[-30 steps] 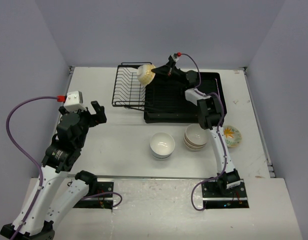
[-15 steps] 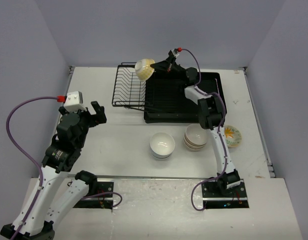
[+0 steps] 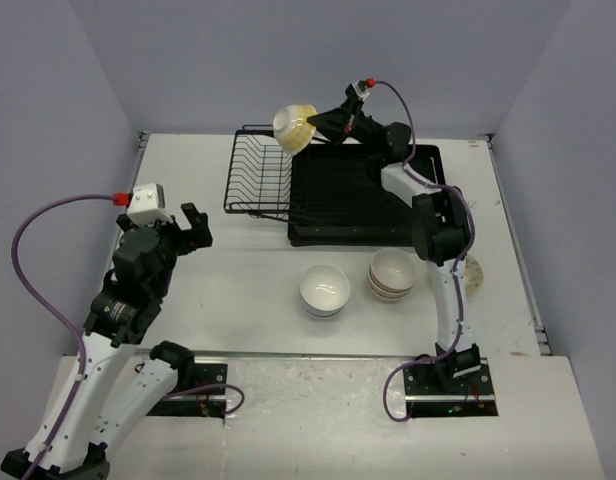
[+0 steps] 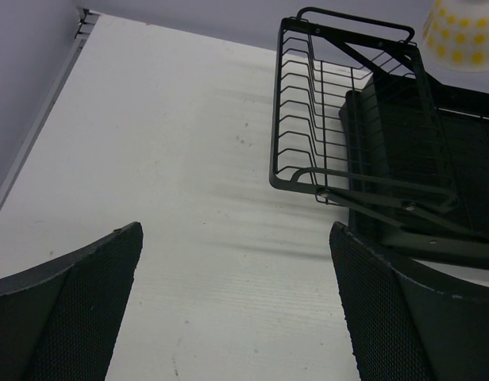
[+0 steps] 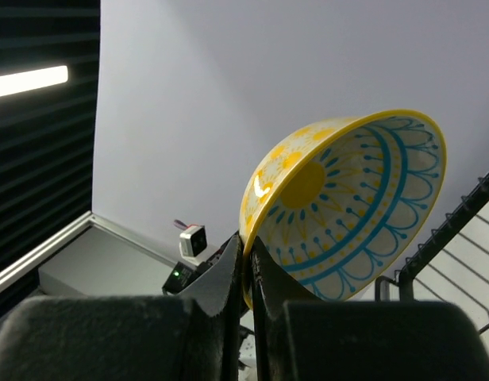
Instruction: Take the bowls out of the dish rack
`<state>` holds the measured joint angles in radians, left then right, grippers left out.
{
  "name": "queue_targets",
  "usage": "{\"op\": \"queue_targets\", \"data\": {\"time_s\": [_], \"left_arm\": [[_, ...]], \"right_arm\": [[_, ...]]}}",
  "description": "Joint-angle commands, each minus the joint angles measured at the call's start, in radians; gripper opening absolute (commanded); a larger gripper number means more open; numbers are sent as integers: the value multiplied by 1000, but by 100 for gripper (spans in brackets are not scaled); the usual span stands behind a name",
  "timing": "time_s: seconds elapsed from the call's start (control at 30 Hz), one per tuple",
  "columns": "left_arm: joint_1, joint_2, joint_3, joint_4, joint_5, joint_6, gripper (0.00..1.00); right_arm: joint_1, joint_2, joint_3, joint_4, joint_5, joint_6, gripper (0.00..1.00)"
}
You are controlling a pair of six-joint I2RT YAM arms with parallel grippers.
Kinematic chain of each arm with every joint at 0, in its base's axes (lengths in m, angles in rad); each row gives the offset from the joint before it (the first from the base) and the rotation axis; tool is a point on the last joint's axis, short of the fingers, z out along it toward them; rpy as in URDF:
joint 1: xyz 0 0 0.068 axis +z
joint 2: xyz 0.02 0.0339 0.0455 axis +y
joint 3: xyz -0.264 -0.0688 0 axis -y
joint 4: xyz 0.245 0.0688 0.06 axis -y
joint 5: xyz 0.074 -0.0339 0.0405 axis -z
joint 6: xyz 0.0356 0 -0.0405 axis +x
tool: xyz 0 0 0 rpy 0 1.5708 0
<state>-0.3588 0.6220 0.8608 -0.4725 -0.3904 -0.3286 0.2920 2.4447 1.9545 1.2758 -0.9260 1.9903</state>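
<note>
Above the far rim of the black wire dish rack [image 3: 260, 178], the right gripper [image 3: 313, 125] pinched the rim of a tilted yellow-patterned bowl [image 3: 293, 126], while the left gripper [image 3: 197, 225] hovered with fingers spread over the table [image 3: 238, 270].

Open table [image 3: 248, 275] fronts the left claw [image 3: 194, 224]; the dish rack [image 3: 338, 200] stands beyond.
</note>
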Motion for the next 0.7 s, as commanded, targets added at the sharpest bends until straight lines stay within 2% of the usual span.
{"op": "queue_targets", "data": {"time_s": [0.0,0.27,0.47,0.53,0.63,0.67], "left_arm": [[12,-13,-3,38,-19,19,100],[18,-25,-3,37,-28,16,100],[20,-39,-5,35,-27,16,100],[20,-42,-3,38,-25,16,100],[20,-47,-3,37,-22,16,100],[20,-47,-5,38,-22,16,100]], "right_arm": [[-22,-203,-81,180,-42,76,0],[-88,-574,-421,-42,-96,-209,0],[-191,-835,-656,-401,-25,-549,0],[-217,-895,-725,-450,-8,-593,0],[-266,-1035,-778,-649,50,-747,0],[-283,-1117,-778,-832,84,-880,0]]}}
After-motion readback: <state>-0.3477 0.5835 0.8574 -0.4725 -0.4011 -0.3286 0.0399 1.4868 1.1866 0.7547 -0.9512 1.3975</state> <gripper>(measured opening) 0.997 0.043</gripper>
